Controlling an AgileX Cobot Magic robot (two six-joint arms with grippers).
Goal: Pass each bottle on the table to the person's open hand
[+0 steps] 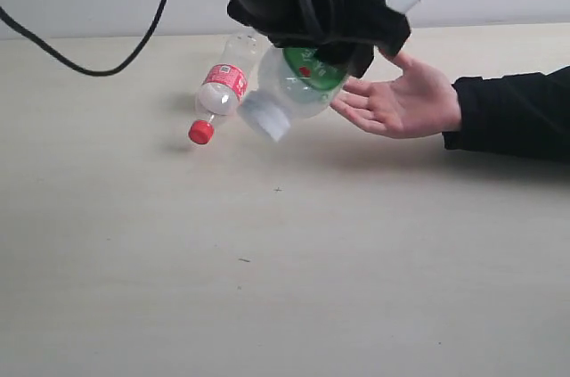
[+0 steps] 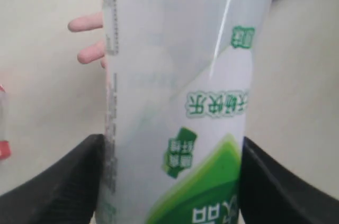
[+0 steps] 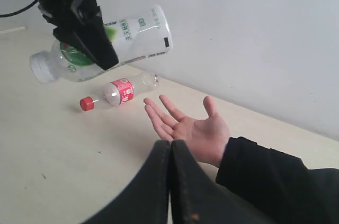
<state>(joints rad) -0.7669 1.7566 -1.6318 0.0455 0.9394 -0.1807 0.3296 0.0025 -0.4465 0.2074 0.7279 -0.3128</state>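
Note:
My left gripper (image 1: 312, 49) is shut on the white-green bottle (image 1: 298, 85), holding it tilted in the air with its white cap down, just beside the fingertips of the person's open hand (image 1: 403, 101). Up close, the bottle (image 2: 175, 97) fills the gap of the left gripper (image 2: 169, 181), a black finger (image 2: 58, 181) on each side. The hand (image 3: 197, 128) lies palm up on the table (image 1: 267, 261), black sleeve behind it. A clear bottle with red label and cap (image 1: 221, 90) lies on the table beyond. My right gripper (image 3: 170, 152) is shut and empty, high above the table.
A black cable (image 1: 89, 63) hangs from the left arm across the back left of the table. A pale wall (image 3: 254, 33) stands behind the table's far edge. The person's black sleeve (image 1: 517, 114) lies along the right side.

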